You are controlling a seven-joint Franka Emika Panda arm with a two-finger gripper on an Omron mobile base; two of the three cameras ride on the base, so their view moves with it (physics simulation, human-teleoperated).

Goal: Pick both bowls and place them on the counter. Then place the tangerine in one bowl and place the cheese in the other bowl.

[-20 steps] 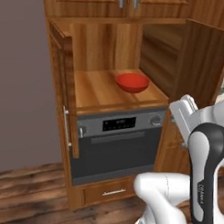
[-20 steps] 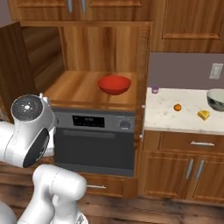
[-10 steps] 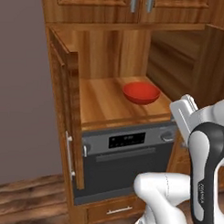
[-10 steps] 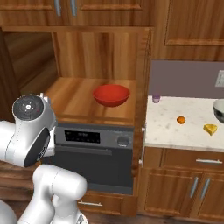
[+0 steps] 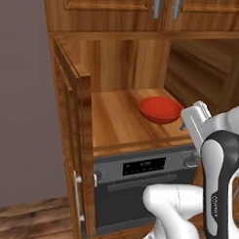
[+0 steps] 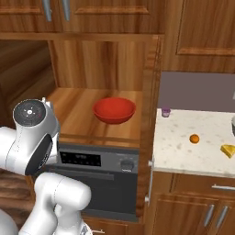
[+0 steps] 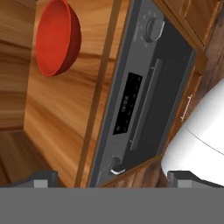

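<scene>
The red bowl (image 5: 161,109) (image 6: 114,110) sits upright on the wooden shelf board (image 5: 116,121) above the oven, in the open cabinet niche. In the hand view the red bowl (image 7: 57,37) lies at the upper left, well away from my gripper (image 7: 113,178). The fingertips (image 7: 41,178) stand far apart with nothing between them, so the gripper is open. On the speckled counter (image 6: 179,151) at the right lie the tangerine (image 6: 194,138) and the cheese (image 6: 228,150). The other bowl is just visible, cut off at the right edge of the right base view.
A dark oven (image 5: 144,171) (image 7: 144,100) with knobs and a bar handle sits under the shelf. An open cabinet door (image 5: 68,110) stands at the niche's left. A small purple cup (image 6: 165,112) stands at the counter's back left corner. My folded arm (image 5: 222,169) is in front of the oven.
The whole picture has shifted: the base has driven closer to the cabinet niche, so the red bowl looks larger and the counter slides right. The gripper stays open.
</scene>
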